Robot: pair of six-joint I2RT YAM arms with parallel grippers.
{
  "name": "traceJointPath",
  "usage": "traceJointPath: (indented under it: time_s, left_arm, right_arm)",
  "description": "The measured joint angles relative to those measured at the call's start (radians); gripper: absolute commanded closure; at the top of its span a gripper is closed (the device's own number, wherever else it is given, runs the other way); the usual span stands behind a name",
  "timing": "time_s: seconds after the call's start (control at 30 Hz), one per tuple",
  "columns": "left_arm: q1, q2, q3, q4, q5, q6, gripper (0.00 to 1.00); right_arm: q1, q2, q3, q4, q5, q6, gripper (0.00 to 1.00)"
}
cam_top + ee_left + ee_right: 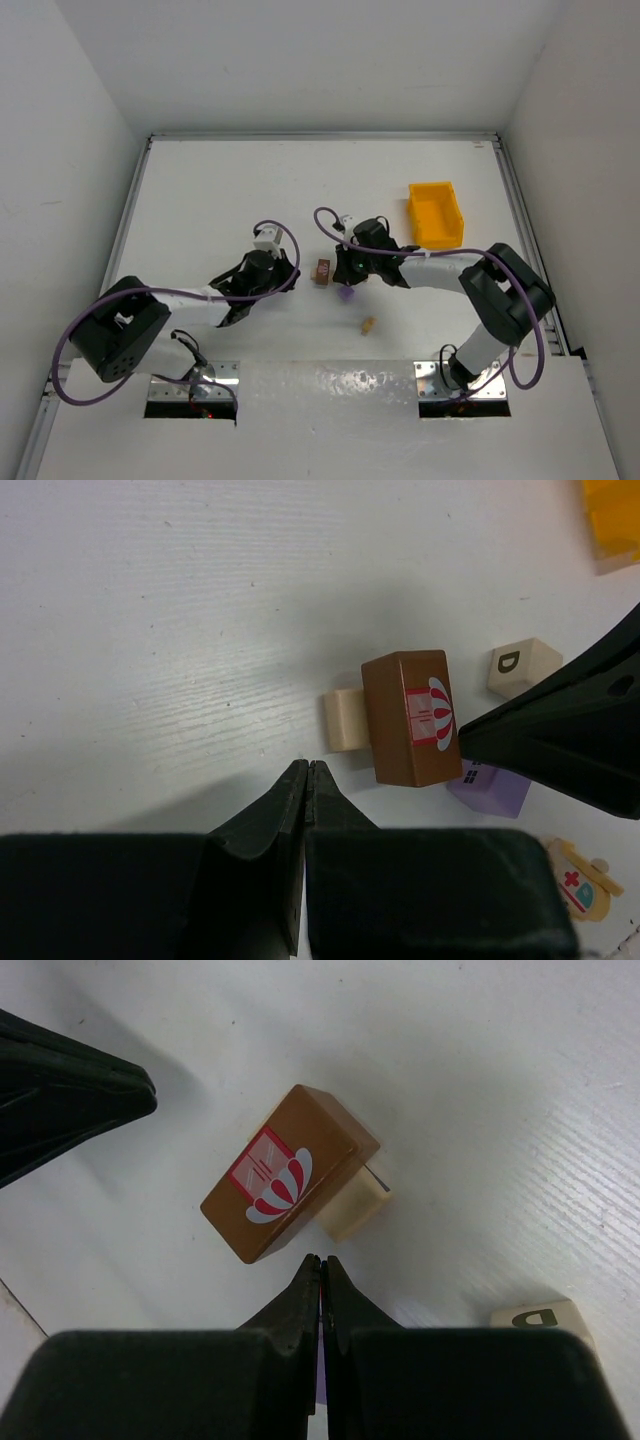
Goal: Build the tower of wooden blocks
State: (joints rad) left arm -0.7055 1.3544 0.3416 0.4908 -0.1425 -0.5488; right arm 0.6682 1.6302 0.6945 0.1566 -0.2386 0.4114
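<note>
A dark brown block (410, 717) with a red and white print lies on top of a pale tan block (346, 720), which sticks out from under one side. In the top view the brown block (322, 272) sits between the two arms. My left gripper (308, 766) is shut and empty, its tips just short of the pair. My right gripper (322, 1261) is also shut and empty, close to the brown block (290, 1172) and the tan block (356, 1206). A purple block (488, 787) lies beside them, below the right gripper (343, 270) in the top view.
A pale cube printed with a D (523, 666) lies near the pair. A small rounded piece with a red cross (580, 880) lies nearer the arms. A yellow bin (435, 213) stands at the back right. The right gripper's black fingers (560, 740) reach in from the right.
</note>
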Motion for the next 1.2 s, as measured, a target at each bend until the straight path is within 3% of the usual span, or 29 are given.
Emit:
traceJointPath:
  time_s: [0.6, 1.2]
  left_arm:
    - [-0.033, 0.156, 0.063, 0.022, -0.018, 0.017, 1.00]
    - [-0.035, 0.214, 0.079, 0.060, 0.005, 0.017, 1.00]
  right_arm:
    - [0.000, 0.080, -0.008, 0.047, -0.047, 0.017, 1.00]
    - [-0.006, 0.093, -0.008, 0.067, -0.019, 0.038, 1.00]
